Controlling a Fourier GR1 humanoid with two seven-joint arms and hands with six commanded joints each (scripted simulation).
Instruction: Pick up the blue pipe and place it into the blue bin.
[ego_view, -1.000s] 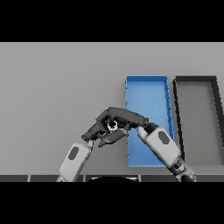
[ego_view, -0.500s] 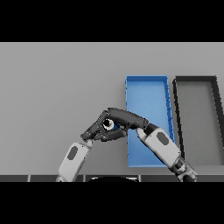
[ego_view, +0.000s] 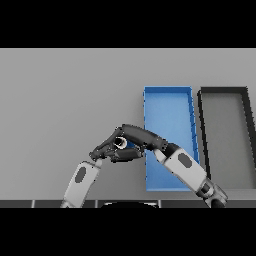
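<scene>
Two hands meeting nearest, low on the bench (ego_view: 60, 100), just left of the blue bin's near end. Right hand (ego_view: 139, 137) reaching in from the lower right, fingers curled around the blue pipe (ego_view: 122, 143) and pinching it from the side. Left hand (ego_view: 104, 149) coming up from the lower left and pressed in against the same spot; impossible to tell whether spread or closed, with the two dark hands overlapping there. Of the pipe itself, only a pale round end and a sliver of blue showing between them, just beside the bin's left wall and not yet over it.

Judged from this: grasp made, carry about to come. To do it well, hold the right hand's curl firm and lift straight up first, high enough to clear the left wall. Draw the left hand back and away, so as not to knock the pipe or snag it. Then swing right, only a short way, and stop over the bin's bare floor, not over its rim. Lower before letting go, to avoid a bounce or a roll out.

Farther back, the blue bin (ego_view: 167, 90) lying lengthwise, away from the robot. Just beside it on the right, a dark bin (ego_view: 222, 90), not the goal.

Count: two hands, one blue pipe, two bins (one blue, one dark), one bench.
</scene>
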